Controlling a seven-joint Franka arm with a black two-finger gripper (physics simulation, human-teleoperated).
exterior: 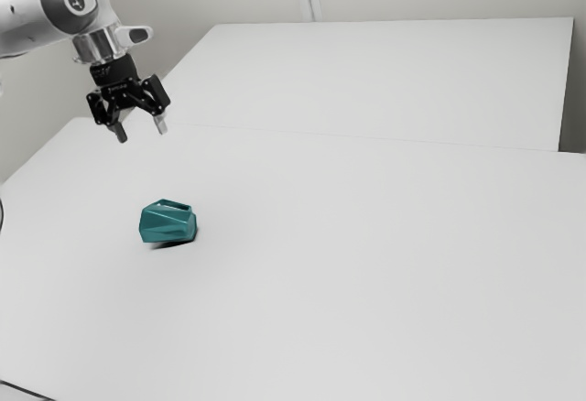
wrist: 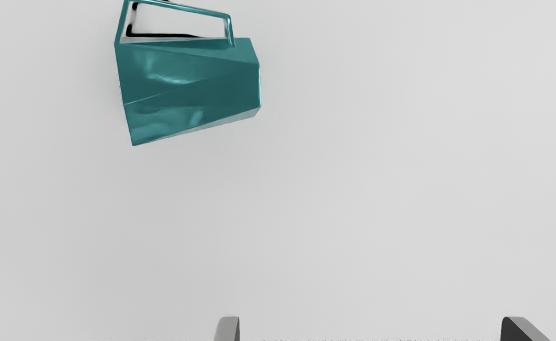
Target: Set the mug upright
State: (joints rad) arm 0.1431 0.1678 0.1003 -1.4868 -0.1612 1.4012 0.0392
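Observation:
My gripper (exterior: 142, 132) hangs above the table in the exterior view's upper left, open, its two fingertips wide apart with nothing between them. A teal faceted mug (exterior: 168, 223) lies on its side on the table, lower than the gripper and apart from it. In the wrist view the mug (wrist: 190, 78) shows its side wall, with its angular handle along one side; the wider end is opposite the narrower one. The gripper (wrist: 370, 327) has its fingertips at that view's bottom edge, and the mug is not between them. The mug's inside is hidden.
The white table (exterior: 366, 264) extends broadly around the mug. Behind it, another flat white surface (exterior: 385, 81) reaches toward the wall. A thin dark cable (exterior: 26, 390) lies at the exterior view's lower left corner.

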